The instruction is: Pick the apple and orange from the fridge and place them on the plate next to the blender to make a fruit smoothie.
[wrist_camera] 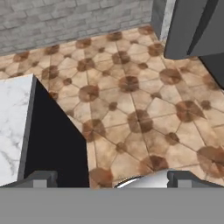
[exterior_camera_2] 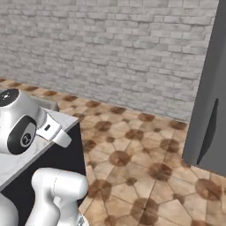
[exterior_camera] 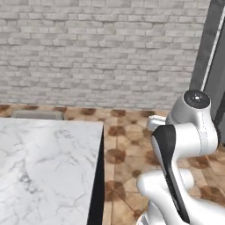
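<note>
The white robot arm with dark joints (exterior_camera: 184,145) stands folded up beside a white marble-topped counter with dark sides (exterior_camera: 44,167). Its elbow rises above the counter's corner in the right base view, and its upper links bunch together at the lower right of the left base view.

In the hand view the two-finger tool (wrist_camera: 109,178) points down at the floor of brown and tan patterned tiles (wrist_camera: 131,109). Its two small dark fingertips (wrist_camera: 41,178) sit far apart at the bottom of that view, so the tool is spread wide, and there is only tile, part of the counter's black side and a curved white shape in view between them; it holds nothing.

The counter's marble edge and black side panel lie to the left of the tool in the hand view, close by but not touching it.

The tall grey fridge (exterior_camera_2: 212,110) stands off to the right, across an open stretch of tiles, well apart from the arm. In the right base view I see its dark grey side with a long darker recess running down it. In the hand view its lower grey corner (wrist_camera: 192,30) shows at the top right, resting on the tiles. I cannot tell from here what is inside it.

A pale grey brick wall (exterior_camera: 101,52) runs behind everything, meeting the floor beyond the counter.
</note>
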Available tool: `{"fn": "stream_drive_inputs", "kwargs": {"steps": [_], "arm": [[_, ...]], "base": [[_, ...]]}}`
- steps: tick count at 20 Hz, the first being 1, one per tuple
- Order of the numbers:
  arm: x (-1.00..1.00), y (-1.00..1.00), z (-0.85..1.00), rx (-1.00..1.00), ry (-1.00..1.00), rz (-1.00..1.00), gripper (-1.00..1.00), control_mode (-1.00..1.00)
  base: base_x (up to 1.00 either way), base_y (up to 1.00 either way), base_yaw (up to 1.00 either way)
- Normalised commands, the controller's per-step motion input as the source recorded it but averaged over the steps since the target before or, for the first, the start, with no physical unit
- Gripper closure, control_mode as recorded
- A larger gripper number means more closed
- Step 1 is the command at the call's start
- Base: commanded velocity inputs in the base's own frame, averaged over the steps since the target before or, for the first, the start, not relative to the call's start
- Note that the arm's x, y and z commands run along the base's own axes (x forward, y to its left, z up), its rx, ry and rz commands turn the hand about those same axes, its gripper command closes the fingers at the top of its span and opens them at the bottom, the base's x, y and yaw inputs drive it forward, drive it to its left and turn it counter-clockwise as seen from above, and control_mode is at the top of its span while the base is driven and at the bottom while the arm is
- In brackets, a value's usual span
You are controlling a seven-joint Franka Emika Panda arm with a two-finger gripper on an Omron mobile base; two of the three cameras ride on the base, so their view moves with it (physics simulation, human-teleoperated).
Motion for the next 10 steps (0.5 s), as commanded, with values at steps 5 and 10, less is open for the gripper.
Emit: {"fn": "stream_drive_inputs", "kwargs": {"steps": [5,10], "arm": [[0.0,0.0,0.0,0.0,0.0,0.0,-1.0,1.0],[0.0,0.0,0.0,0.0,0.0,0.0,-1.0,1.0]], "base": [[1.0,-0.24,0.07],[1.0,-0.28,0.05]]}}
